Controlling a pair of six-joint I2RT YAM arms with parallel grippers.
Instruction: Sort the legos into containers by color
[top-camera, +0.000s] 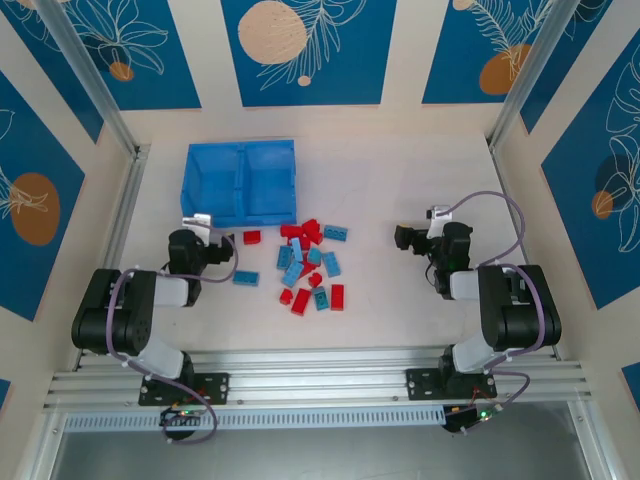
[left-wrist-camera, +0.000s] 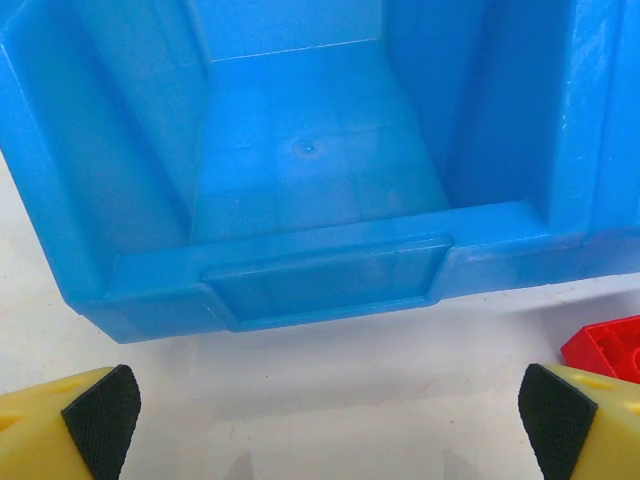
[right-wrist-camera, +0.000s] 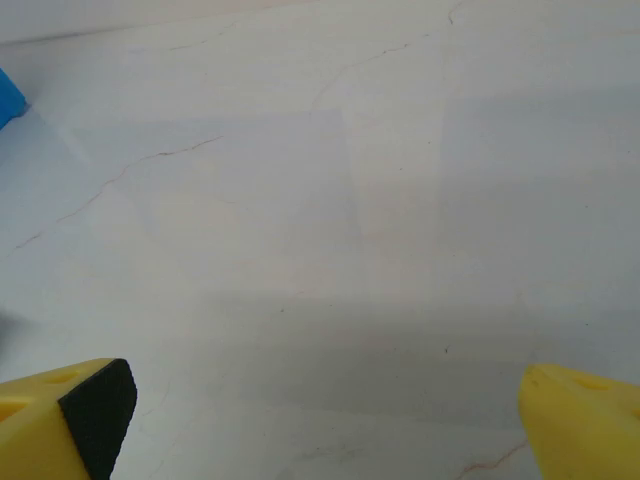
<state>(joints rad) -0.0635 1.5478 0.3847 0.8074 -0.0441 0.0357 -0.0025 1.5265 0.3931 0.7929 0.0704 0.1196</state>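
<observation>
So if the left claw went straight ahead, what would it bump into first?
Most likely the near wall of the blue tray, dead ahead of the open left gripper, across a strip of table. The red lego lies off to the right, probably out of its path.

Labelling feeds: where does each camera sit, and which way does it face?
Top external: overhead behind the robot, looking down on table, tray, legos; left arm and right arm show.
Left wrist: on left arm, facing tray's near wall; left gripper open.
Right wrist: on right arm, facing table; right gripper open.
Shared: tray, in top and left-wrist views.
</observation>
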